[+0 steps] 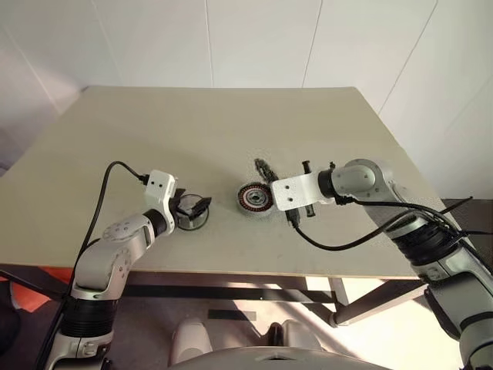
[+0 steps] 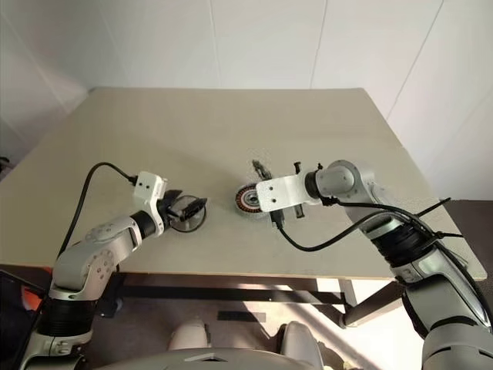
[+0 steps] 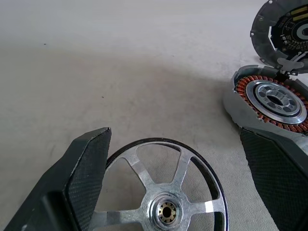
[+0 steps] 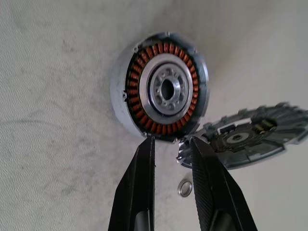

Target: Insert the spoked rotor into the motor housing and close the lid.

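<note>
Hovering my left gripper (image 3: 173, 168) wide open around the spoked rotor (image 3: 166, 190), which lies flat on the surface (image 1: 154, 131), I hold nothing yet. My right gripper (image 4: 171, 149), narrowly parted and empty, points at the motor housing (image 4: 161, 89), with the lid (image 4: 245, 139) tilted up beside it. If I close off-centre, the thin rim could slip out or tip; a small washer (image 4: 184, 187) nearby could get knocked.

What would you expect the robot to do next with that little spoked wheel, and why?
Probably close the left hand on the spoked rotor and lift it. Its fingers stand wide open on either side of the rotor, which lies flat on the table, while the motor housing sits open, windings exposed, its lid swung aside.
</note>
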